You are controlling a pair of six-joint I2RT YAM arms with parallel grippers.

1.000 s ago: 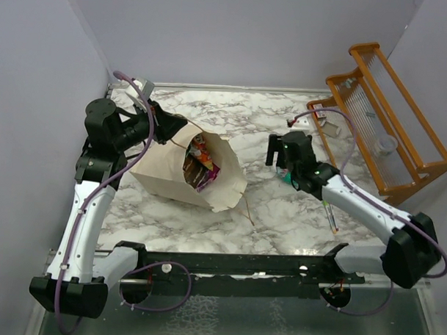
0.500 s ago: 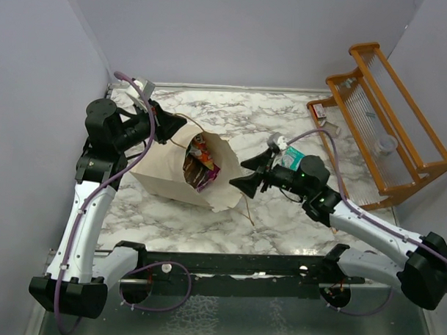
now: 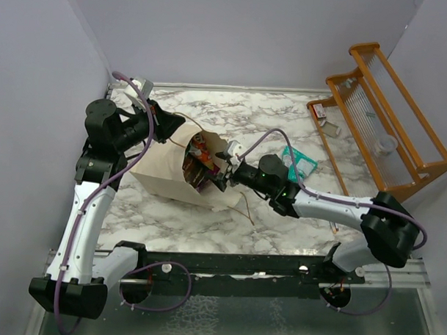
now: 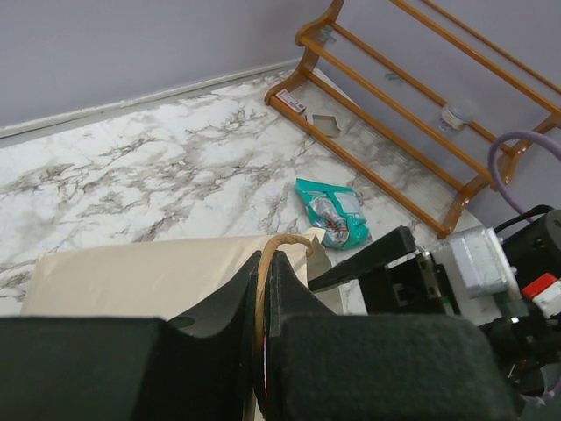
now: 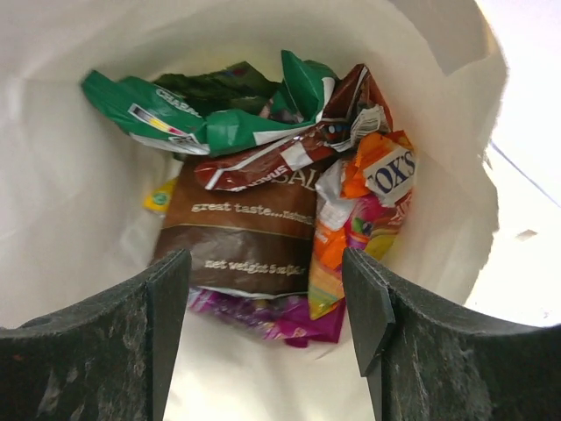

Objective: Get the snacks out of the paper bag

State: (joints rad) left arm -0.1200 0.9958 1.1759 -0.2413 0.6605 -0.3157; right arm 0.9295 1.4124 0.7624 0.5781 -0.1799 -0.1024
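Several snacks (image 5: 294,171) lie piled at the bottom of the bag (image 3: 163,174), which lies on its side left of centre in the top view. They are light, crinkly and slippery. We judge the brown packet (image 5: 245,239) best pinched at its bunched upper seam. The left claw (image 3: 168,129) is clamped on the cord handle (image 4: 282,239). The right claw (image 3: 222,178) is spread wide inside the mouth; half a second earlier it stood outside, right of the bag. One teal packet (image 3: 298,161) lies right of centre on the table (image 3: 269,118).
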